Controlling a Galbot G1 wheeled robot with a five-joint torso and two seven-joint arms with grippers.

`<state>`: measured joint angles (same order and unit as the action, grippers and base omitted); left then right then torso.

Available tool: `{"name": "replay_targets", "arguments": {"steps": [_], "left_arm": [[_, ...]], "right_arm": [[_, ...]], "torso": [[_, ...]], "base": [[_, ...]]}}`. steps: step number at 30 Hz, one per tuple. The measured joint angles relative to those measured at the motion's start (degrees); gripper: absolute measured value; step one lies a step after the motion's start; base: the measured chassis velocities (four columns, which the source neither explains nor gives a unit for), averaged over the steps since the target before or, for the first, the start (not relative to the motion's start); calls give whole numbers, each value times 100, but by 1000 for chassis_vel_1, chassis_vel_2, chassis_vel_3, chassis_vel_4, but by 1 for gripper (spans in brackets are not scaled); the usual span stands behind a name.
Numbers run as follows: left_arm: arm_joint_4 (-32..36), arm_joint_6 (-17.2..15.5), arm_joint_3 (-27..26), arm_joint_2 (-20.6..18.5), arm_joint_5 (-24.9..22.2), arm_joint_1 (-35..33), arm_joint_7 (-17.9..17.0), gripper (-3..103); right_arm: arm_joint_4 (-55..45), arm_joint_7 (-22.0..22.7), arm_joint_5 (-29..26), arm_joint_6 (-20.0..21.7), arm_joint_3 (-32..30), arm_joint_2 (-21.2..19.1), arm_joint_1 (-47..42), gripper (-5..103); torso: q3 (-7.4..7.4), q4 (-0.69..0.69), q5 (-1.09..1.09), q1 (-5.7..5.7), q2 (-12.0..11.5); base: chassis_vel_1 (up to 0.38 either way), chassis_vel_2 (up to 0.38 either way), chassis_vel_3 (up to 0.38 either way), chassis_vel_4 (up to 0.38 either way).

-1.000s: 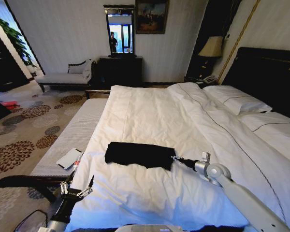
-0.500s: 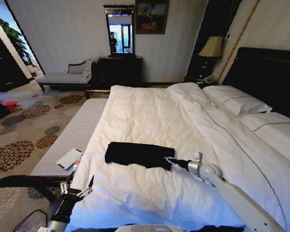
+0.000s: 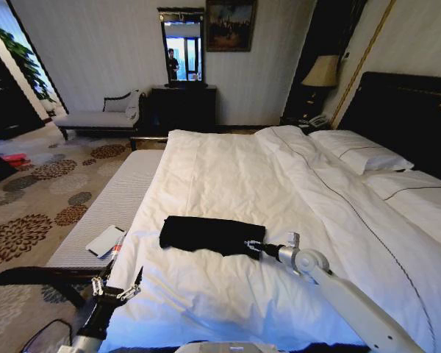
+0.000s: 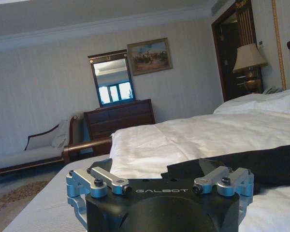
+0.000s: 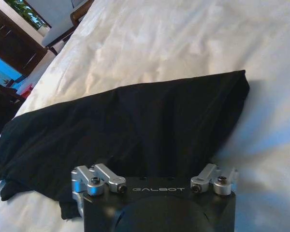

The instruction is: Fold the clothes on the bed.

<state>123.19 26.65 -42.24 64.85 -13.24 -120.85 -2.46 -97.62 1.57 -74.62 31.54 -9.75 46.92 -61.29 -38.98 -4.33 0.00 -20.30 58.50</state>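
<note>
- Right arm: smooth white tubular shell, rounded silver-grey wrist joint, slim dark end section.
- Right gripper: black housing with white "GALBOT" lettering; silver metal linkage brackets either side, each fixed with dark screws.
- Left gripper: matching black body, same lettering, silver linkages, thin dark jaws.
- Left arm: dark casing, pale segment below.

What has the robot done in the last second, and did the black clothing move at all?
The right gripper has slid toward the robot's left across the bed, from beside the near right end of the clothes to over that edge. Nothing was visibly taken hold of or let go. The clothes lie as before, and the left gripper stayed low beside the bed's near left corner.
</note>
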Motion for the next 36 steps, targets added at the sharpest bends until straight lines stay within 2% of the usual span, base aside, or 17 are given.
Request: {"name": "replay_targets", "arguments": {"steps": [3,7,9,12,14,18,20,23,36], "left_arm": [[0,0,0,0,0,0,0,100],[0,0,0,0,0,0,0,100],[0,0,0,0,0,0,0,100],[0,0,0,0,0,0,0,100],[0,0,0,0,0,0,0,100],[0,0,0,0,0,0,0,100],[0,0,0,0,0,0,0,100],[0,0,0,0,0,0,0,100],[0,0,0,0,0,0,0,100]], "right_arm": [[-8,1,0,-7,3,6,11,78],[2,47,0,-27,4,84,17,57],[10,56,6,-29,7,102,13,57],[23,95,43,-35,28,163,6,40],[33,125,60,-35,41,188,17,40],[14,154,66,-35,66,227,32,18],[6,154,65,-36,66,225,28,18],[1,149,64,-36,47,204,3,5],[-124,134,71,-121,-115,193,-185,5]], "torso": [[0,0,0,0,0],[0,0,0,0,0],[0,0,0,0,0],[0,0,0,0,0],[0,0,0,0,0],[0,1,0,0,0],[0,1,0,0,0],[0,1,0,0,0],[0,0,0,0,0]], "base": [[0,0,0,0],[0,0,0,0],[0,0,0,0],[0,0,0,0],[0,0,0,0],[0,0,0,0],[0,0,0,0],[0,0,0,0],[0,0,0,0]]}}
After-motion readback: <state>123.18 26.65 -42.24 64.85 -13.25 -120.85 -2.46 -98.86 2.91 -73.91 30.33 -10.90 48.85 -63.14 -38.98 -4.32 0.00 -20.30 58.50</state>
